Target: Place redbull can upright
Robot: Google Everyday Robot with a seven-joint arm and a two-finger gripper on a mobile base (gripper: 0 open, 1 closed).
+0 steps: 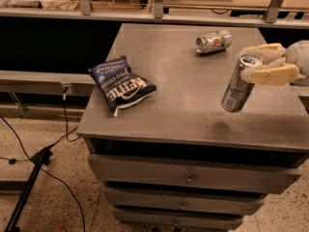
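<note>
Pinching the redbull can (237,86) near its top, my gripper (247,63) sits over the right side of the bench (183,95), its two pale fingers (270,74) closed on either side of the can's upper end. The can is not upright: its long axis leans, with the blue-tinted top up and to the right between my fingers and the base swung down and to the left. The base looks clear of the bench surface, and a faint shadow (220,127) lies apart from it, toward the front edge. Farther back on the bench a shorter silver can (213,41) lies on its side, well apart from mine. A dark blue chip bag (123,83) rests flat near the left edge. Drawers (193,173) run below the bench top.
</note>
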